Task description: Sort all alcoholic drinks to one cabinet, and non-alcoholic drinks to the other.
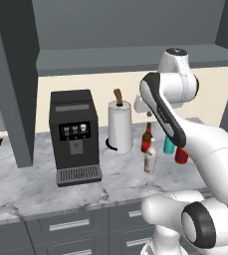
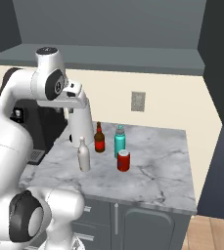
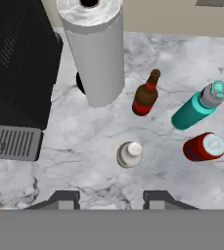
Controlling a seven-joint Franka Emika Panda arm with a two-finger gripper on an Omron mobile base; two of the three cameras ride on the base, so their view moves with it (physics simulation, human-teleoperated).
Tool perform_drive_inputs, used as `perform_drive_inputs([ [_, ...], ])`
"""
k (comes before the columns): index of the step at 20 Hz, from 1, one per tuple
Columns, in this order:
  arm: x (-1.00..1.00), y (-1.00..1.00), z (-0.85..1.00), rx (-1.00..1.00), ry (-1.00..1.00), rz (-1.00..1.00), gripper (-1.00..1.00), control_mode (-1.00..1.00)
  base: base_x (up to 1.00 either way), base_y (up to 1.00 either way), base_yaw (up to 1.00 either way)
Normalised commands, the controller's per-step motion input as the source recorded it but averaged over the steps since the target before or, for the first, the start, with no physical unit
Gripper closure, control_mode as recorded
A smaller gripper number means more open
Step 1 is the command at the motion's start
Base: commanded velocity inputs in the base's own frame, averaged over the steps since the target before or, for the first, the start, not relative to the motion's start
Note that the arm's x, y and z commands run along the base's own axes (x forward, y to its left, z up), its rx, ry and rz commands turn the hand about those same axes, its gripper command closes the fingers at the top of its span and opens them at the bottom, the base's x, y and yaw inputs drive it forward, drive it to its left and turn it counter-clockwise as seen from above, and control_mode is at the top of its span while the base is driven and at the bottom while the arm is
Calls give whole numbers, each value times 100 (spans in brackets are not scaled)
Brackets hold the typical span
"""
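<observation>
Four drinks stand close together on the marble counter (image 2: 152, 161). The pale cream bottle (image 3: 129, 154) (image 1: 150, 159) (image 2: 83, 156) is nearest the front. Behind it is the brown bottle with the red label (image 3: 145, 95) (image 1: 147, 139) (image 2: 100, 140). The teal bottle with a grey cap (image 3: 196, 107) (image 2: 120, 141) and the red soda can (image 3: 204, 146) (image 2: 123, 160) are to their right. My gripper (image 3: 111, 200) hangs high above the cream bottle, open and holding nothing. The dark grey overhead cabinet (image 1: 125, 60) (image 2: 108, 58) runs above the counter, with its flat shelf floor in sight.
A white paper-towel roll (image 1: 120, 124) (image 3: 96, 49) stands just left of the bottles. Further left is a black coffee machine (image 1: 74, 134) (image 3: 15, 63). Grey drawers with silver handles (image 1: 68, 225) sit below the counter edge. A wall outlet (image 2: 138, 101) is on the back wall.
</observation>
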Motion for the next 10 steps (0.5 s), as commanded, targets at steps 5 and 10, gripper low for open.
perform_drive_inputs([
  [5,12,2,-1,-3,1,-3,-100,-100,0,0,0],
  [10,-55,0,-44,-13,-23,0,-100,-100,0,0,0],
])
